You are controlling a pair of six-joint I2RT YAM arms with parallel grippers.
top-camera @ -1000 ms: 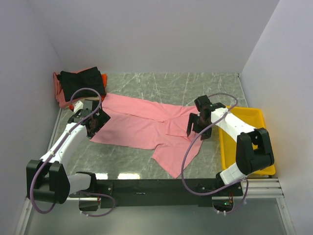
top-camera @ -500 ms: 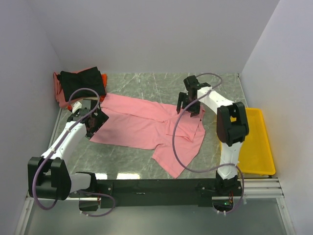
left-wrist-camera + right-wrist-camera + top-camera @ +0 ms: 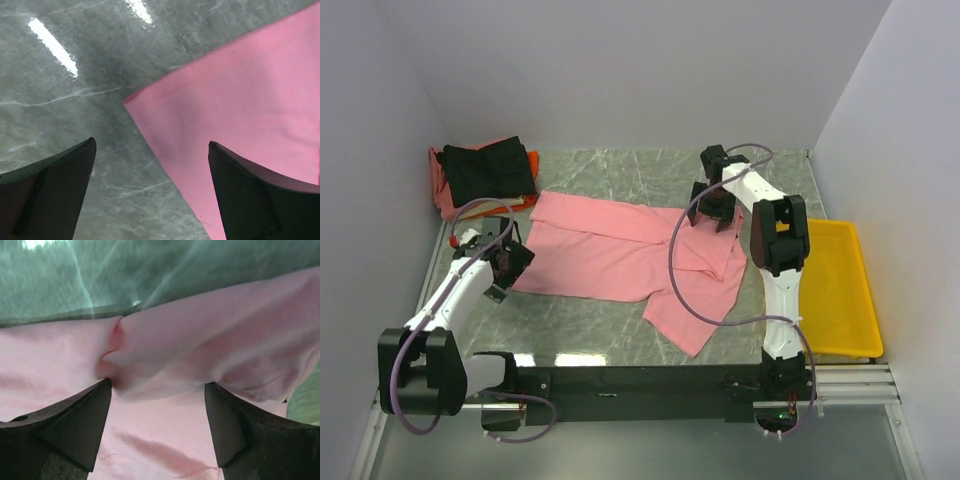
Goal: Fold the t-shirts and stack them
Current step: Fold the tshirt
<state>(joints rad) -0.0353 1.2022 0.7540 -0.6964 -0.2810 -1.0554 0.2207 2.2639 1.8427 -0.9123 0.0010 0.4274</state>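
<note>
The large salmon-pink t-shirt lies spread and partly folded across the middle of the table. My left gripper is open at the shirt's left edge; in the left wrist view its jaws straddle the shirt's corner, one finger over bare table and one over pink cloth. My right gripper is open over the shirt's far right part; in the right wrist view its jaws stand either side of a raised fold of the cloth. Neither holds anything. A folded black shirt lies on orange-red and pink ones at the back left.
A yellow plastic bin stands at the right edge of the grey marble table. White walls close in the back and both sides. The right arm's purple cable loops over the shirt.
My right gripper has swung from beside the yellow bin to the shirt's far right part. My left gripper has pulled back a little to the shirt's left corner. The shirt's near flap has shifted slightly.
</note>
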